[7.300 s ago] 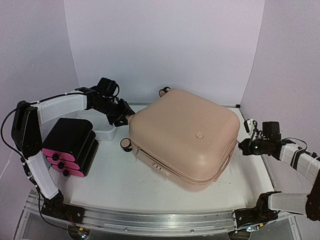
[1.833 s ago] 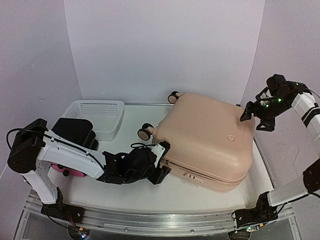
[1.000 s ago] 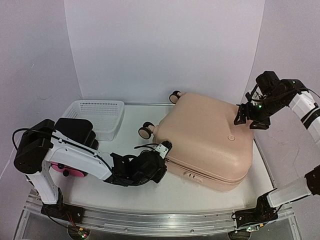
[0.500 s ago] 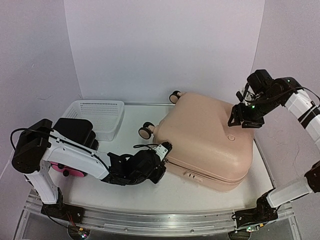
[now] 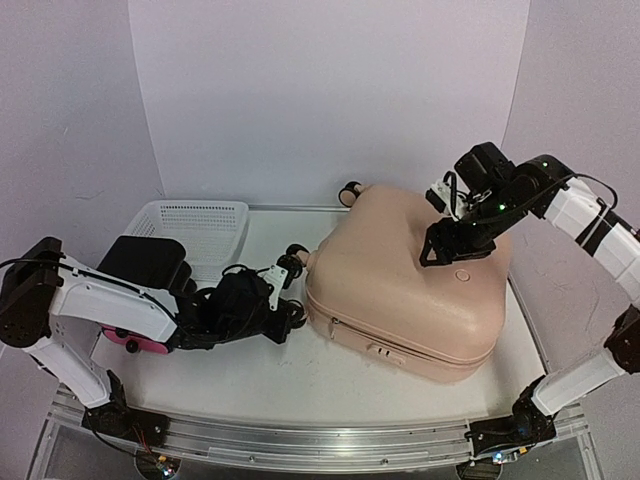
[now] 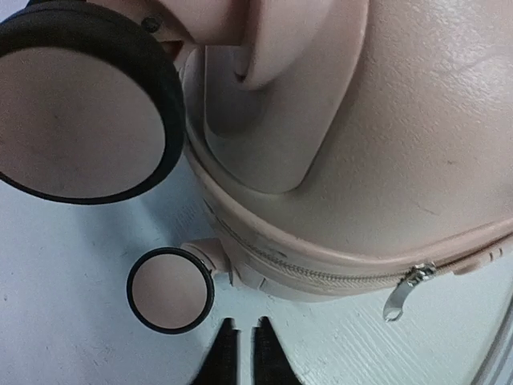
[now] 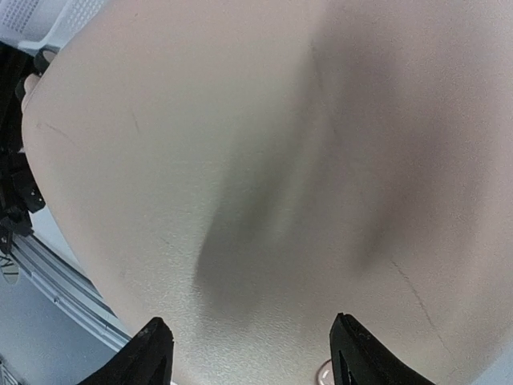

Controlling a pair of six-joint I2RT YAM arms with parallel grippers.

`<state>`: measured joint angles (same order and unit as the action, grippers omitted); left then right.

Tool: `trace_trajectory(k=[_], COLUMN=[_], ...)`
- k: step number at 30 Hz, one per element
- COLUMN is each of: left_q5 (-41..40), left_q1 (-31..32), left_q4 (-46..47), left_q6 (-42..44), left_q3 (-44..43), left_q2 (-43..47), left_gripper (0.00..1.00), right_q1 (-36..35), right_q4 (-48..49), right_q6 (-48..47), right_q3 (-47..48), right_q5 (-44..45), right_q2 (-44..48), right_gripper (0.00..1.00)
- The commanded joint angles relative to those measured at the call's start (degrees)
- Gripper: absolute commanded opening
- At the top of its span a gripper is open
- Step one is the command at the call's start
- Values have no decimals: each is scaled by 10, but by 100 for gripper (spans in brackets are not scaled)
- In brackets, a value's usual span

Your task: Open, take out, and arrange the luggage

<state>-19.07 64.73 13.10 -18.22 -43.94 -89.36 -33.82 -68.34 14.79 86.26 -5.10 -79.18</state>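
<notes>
Beige-pink hard-shell luggage point(image 5: 410, 290) is lying flat and zipped shut on the right half of the white table point(image 5: 250, 365).

Its smooth, matte, faintly pebbled lid is bulging gently between rounded corners, and the black-rimmed wheels with beige hubs point(image 6: 170, 289) are pointing left toward the white mesh basket point(image 5: 195, 235) and the black box with pink drawer fronts point(image 5: 145, 265). The left gripper point(image 6: 243, 325) is hovering low over the table just beside the wheel corner, its slim black fingers pressed almost together and gripping nothing; a small metal zipper pull point(image 6: 405, 289) is hanging from the seam nearby. The right gripper point(image 7: 250, 321) is hanging over the lid's far right part, fingers spread wide, holding nothing; whether they are touching the shell I cannot tell.
</notes>
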Motion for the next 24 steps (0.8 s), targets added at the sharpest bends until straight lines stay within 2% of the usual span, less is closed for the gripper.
trace_trajectory(k=[1,4,5,7,10,14,24], left_q5=[246,386,410,439,477,485,501], left_q1=[-23,-23,-25,-37,-61,-69,-96], left_q4=[65,91,103,139,193,233,316], left_q6=[-9,-9,-14,-37,-82,-121,-185], left_q3=[15,6,8,14,19,14,10], left_q2=[58,40,33,17,-14,-56,-132], left_gripper=[29,56,62,68,70,74,76], right_q1=[-12,-12,-12,-13,-14,-14,-14], right_q4=[20,23,24,27,31,32,32], right_q6=[-9,-6,-5,-3,-1,-3,-2], right_q3=[10,7,7,6,4,3,-6], right_q5=[-5,-11,-14,-21,-23,-17,-14], right_q2=[0,2,2,5,12,22,33], right_gripper=[70,71,71,71,71,70,70])
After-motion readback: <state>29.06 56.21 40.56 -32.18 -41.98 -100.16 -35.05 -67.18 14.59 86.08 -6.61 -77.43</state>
